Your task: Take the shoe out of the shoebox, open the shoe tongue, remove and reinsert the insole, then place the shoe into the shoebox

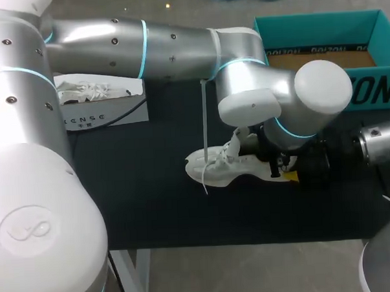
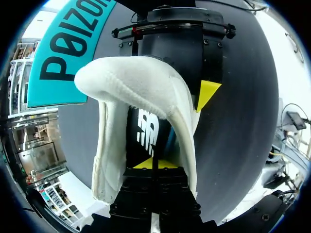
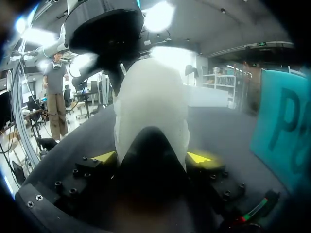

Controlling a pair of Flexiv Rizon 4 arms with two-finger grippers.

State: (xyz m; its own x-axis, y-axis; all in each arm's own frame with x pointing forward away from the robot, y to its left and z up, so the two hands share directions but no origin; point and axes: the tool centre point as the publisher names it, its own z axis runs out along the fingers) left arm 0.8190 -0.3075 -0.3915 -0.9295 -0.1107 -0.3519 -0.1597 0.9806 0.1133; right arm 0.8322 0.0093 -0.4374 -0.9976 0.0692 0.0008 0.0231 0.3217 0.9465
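The shoe (image 1: 231,169) was already out of the shoebox (image 1: 319,25) and lay on its sole near the middle of the dark counter (image 1: 152,199), somewhat toward the right edge. The teal shoebox stood open and well apart at the far right corner. The laces (image 1: 216,159) hung loose and the shoe's opening stood wide (the tongue itself was hard to pick out), so the opening step looked done. The work in hand appeared to be the insole. Whether it was going out or back in could not be told, and the return of the shoe to the shoebox was plainly left. The right hand (image 3: 151,157) sat at the heel end, with a yellow tip on either side of the white heel, pinching the shoe to steady it. The left hand (image 2: 153,164) reached down into the opening from above. Its yellow tips were drawn close together at the near end of the dark insole (image 2: 147,130), seemingly nipping its edge, and the white collar of the shoe arched just ahead of it, between the two hands.
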